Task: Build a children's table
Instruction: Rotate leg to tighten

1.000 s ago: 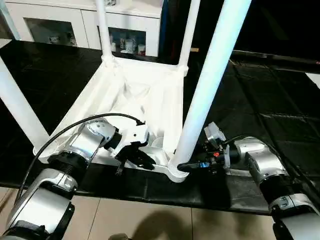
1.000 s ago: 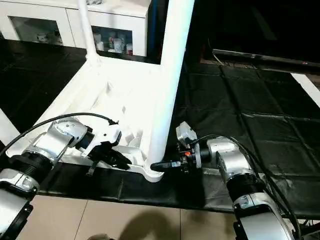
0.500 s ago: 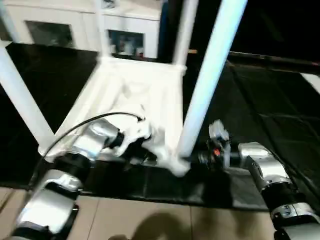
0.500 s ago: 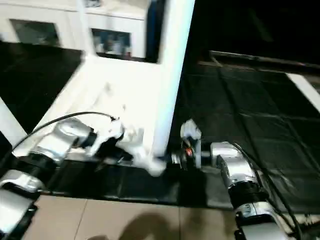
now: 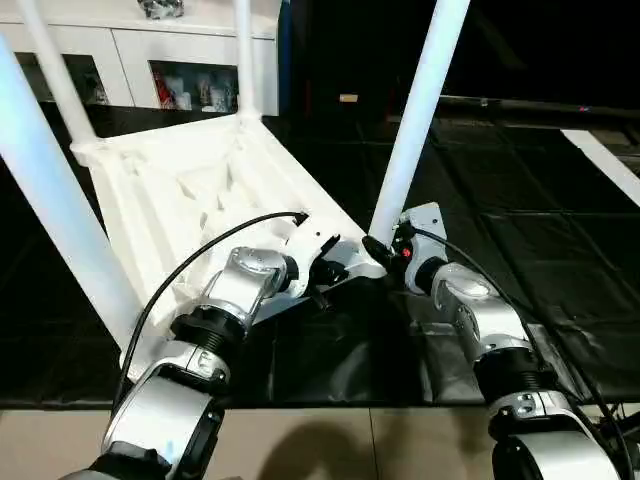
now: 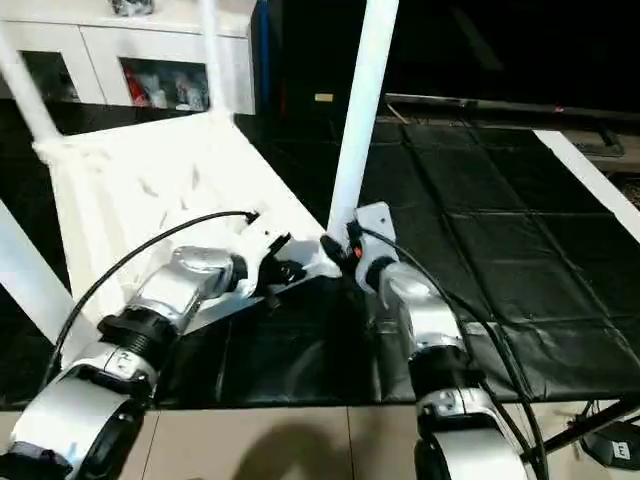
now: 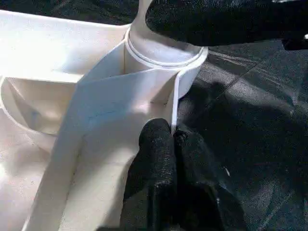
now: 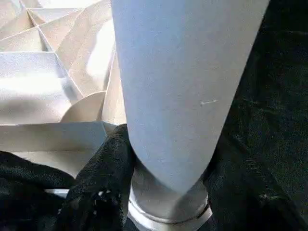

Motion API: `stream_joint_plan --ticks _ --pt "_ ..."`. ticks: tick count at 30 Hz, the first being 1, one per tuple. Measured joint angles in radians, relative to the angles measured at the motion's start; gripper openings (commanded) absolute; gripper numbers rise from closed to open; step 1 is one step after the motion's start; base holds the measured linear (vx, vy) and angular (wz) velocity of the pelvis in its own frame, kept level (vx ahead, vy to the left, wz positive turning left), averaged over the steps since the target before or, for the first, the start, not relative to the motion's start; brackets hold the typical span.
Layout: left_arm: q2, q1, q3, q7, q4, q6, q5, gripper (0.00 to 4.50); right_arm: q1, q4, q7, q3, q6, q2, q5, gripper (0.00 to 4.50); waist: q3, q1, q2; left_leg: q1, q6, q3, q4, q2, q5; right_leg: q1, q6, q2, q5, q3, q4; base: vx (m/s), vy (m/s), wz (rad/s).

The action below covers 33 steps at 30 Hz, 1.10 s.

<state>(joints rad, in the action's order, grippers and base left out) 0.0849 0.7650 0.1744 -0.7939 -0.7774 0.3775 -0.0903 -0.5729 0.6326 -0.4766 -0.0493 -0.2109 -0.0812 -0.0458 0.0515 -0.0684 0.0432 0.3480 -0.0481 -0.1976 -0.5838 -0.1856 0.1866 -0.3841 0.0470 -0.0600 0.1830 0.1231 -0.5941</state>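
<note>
Lying inverted: children's table (image 5: 190,190), legs upright | left end effector (image 7: 173,139) pinches rim | right end effector (image 8: 166,187) clasps leg (image 5: 415,120)

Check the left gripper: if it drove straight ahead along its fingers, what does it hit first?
The left gripper is shut on the table top's thin rim wall. Straight ahead, it probably meets the corner socket holding the near leg, where the right gripper clamps; depth is unclear.
</note>
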Motion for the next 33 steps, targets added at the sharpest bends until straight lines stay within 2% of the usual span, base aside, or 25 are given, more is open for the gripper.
stream_joint_plan --ticks 5,6,9,13,16,17,23,29,33 --pt "0.02 -0.011 0.018 -0.024 0.034 -0.003 -0.003 0.0 0.025 -0.04 -0.027 0.006 -0.002 0.0 -0.002 3.06 0.0 -0.001 0.0 0.0 0.0 0.0 0.003 0.0 0.0 -0.003 0.0 0.0 0.0 0.0 0.001 0.0 0.0 0.0" --pt "0.027 -0.012 0.023 -0.035 0.036 -0.008 -0.003 0.0 0.03 -0.042 -0.042 0.013 0.004 -0.005 -0.004 3.06 0.0 0.001 0.0 0.0 0.0 0.0 0.003 0.0 0.0 -0.003 0.0 0.0 0.0 0.0 0.001 0.0 0.0 0.0" --pt "0.05 -0.017 0.033 -0.077 0.045 -0.02 -0.002 0.0 0.05 -0.043 -0.107 0.02 0.032 -0.024 -0.023 3.45 0.0 0.001 0.001 0.0 0.0 -0.001 0.003 0.0 0.0 -0.003 0.0 0.0 0.0 0.0 0.001 0.0 0.0 0.0" --pt "0.078 -0.029 0.051 -0.129 0.062 -0.044 -0.001 0.0 0.073 -0.039 -0.217 0.029 0.063 -0.069 -0.041 3.73 0.001 -0.004 0.002 0.001 0.0 0.0 0.002 0.0 0.0 -0.003 0.0 0.0 0.0 0.0 0.0 0.0 0.0 0.0" --pt "0.107 -0.041 0.068 -0.188 0.081 -0.067 0.0 0.0 0.093 -0.038 -0.36 0.018 0.062 -0.122 -0.101 3.9 0.002 -0.017 0.002 0.001 0.0 -0.001 0.001 0.0 0.0 -0.003 0.0 0.0 0.0 0.0 0.001 0.0 0.0 0.0" --pt "0.119 -0.047 0.074 -0.216 0.088 -0.078 0.002 0.0 0.104 -0.038 -0.427 0.015 0.064 -0.152 -0.122 4.09 0.002 -0.021 0.003 0.002 0.0 -0.001 0.001 0.0 0.0 -0.004 0.0 0.0 0.0 0.0 0.001 0.0 0.0 0.0" --pt "0.183 -0.052 0.109 -0.335 0.095 -0.149 0.009 0.0 0.109 -0.039 -0.685 0.028 0.062 -0.256 -0.179 4.46 0.002 -0.032 0.003 0.003 0.0 0.0 0.0 0.0 0.0 -0.004 0.0 0.0 0.0 0.0 0.001 0.0 0.0 0.0" --pt "0.237 -0.061 0.134 -0.484 0.095 -0.234 0.019 0.0 0.105 -0.04 -0.835 0.067 0.087 -0.296 -0.192 4.46 0.002 -0.056 0.003 0.004 0.001 -0.001 -0.001 -0.001 0.0 -0.005 0.0 0.0 0.001 0.0 0.0 0.0 0.0 0.0" --pt "0.263 -0.06 0.17 -0.564 0.105 -0.27 0.019 0.0 0.056 -0.012 -0.882 0.104 0.133 -0.293 -0.179 4.46 0.003 -0.07 0.004 0.005 0.001 -0.001 -0.002 -0.001 0.0 -0.004 0.0 0.0 0.0 0.0 0.0 0.0 0.0 0.0"
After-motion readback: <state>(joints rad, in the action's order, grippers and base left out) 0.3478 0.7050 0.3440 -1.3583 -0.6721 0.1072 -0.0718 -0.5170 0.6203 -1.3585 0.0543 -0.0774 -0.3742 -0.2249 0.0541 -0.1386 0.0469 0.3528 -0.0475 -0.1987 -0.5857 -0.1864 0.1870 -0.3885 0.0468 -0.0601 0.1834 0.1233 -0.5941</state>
